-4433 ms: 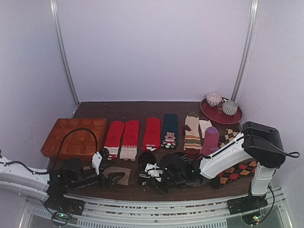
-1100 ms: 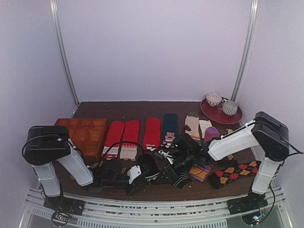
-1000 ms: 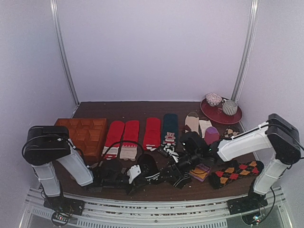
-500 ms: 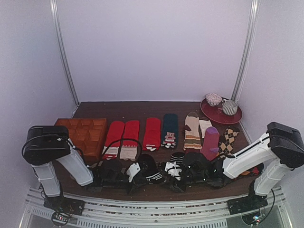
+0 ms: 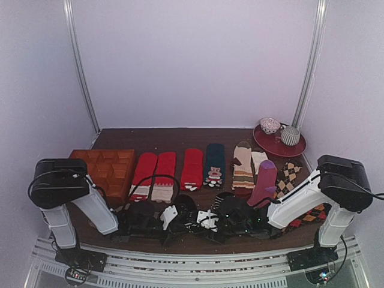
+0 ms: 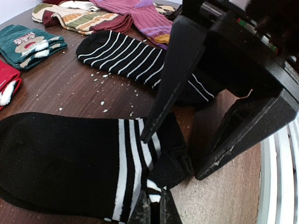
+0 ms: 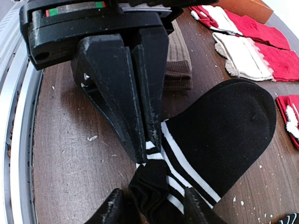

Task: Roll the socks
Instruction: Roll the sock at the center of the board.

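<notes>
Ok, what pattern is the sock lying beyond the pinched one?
The striped sock is black with thin white stripes; clearest in the left wrist view.

The mostly black sock [image 6: 56, 158] lies flat, its white-banded cuff bunched between the left fingers [image 6: 150, 212]; the thinly striped sock [image 6: 124, 56] lies flat just beyond the right fingers [image 6: 168, 84]

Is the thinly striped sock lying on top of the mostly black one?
No; the thinly striped sock lies flat on the table beyond the mostly black sock, with bare wood between them.
</notes>
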`<state>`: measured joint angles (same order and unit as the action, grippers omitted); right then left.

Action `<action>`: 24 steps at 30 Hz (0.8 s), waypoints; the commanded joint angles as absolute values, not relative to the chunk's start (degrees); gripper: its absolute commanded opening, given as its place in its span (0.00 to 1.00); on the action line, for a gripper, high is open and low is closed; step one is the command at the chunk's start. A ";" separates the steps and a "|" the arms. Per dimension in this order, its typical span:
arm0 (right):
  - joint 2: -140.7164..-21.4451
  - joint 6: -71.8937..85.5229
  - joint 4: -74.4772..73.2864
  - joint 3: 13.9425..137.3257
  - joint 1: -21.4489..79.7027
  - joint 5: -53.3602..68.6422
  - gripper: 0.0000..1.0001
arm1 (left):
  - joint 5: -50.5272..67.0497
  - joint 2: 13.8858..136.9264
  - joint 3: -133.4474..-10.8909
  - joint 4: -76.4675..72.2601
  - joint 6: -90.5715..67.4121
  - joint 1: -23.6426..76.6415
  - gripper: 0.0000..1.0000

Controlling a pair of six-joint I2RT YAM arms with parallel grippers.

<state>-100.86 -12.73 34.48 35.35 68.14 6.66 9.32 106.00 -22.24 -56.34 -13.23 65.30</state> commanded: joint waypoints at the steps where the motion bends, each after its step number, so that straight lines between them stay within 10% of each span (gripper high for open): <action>1: -102.39 -12.65 34.58 36.97 68.40 6.01 0.41 | 11.60 109.07 -20.54 -46.67 -13.76 65.68 0.00; 10: -104.81 -8.36 33.18 38.27 67.95 2.45 0.11 | 11.39 108.38 -19.86 -47.92 -13.20 65.65 0.01; 19: -105.07 4.69 14.71 46.20 64.83 11.13 0.06 | 6.01 93.68 -16.55 -44.05 -9.02 66.04 0.82; 24: -108.59 13.40 1.60 52.95 61.58 19.40 0.06 | 3.46 86.68 -16.55 -40.47 -5.05 67.19 0.92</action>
<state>-105.58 4.25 15.88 49.60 64.01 11.94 6.46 90.65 -16.91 -43.88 -9.52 66.22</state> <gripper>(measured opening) 0.060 0.915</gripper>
